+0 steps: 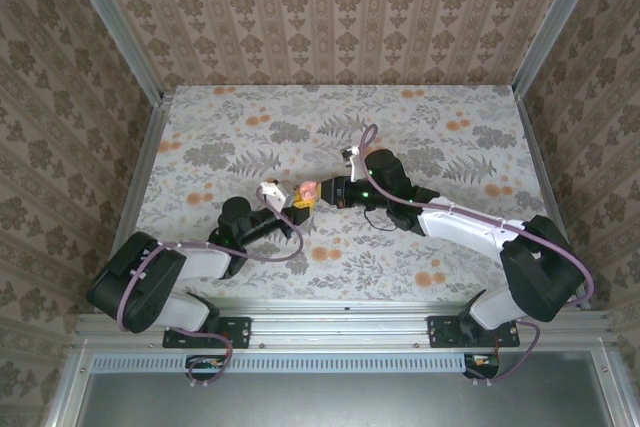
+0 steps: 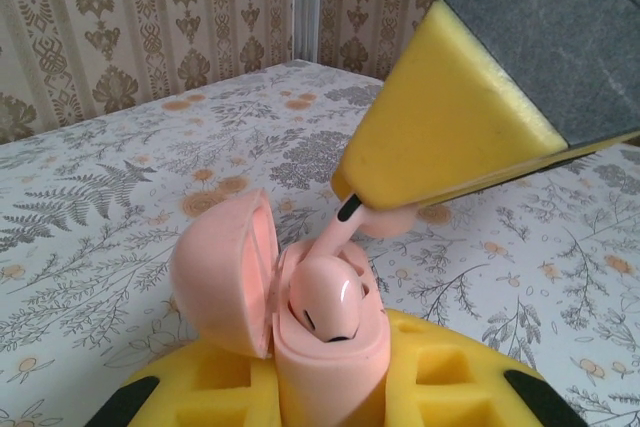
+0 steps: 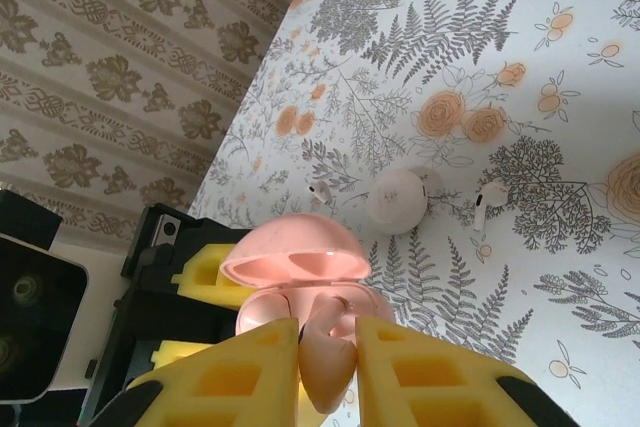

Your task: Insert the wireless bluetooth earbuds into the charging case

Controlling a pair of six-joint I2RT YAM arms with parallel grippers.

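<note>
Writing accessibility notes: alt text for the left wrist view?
Open pink case, one earbud seated, clamped in the left jaws at bottom. The right jaws hold a second earbud right above it, over a floral table.

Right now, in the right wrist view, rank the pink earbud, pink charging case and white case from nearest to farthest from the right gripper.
1. pink earbud, pinched in the right gripper.
2. pink charging case, just beyond, lid open.
3. white case, farthest, on the table.

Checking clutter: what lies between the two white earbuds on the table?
A round white case, between one white earbud and the other, in the right wrist view.
</note>
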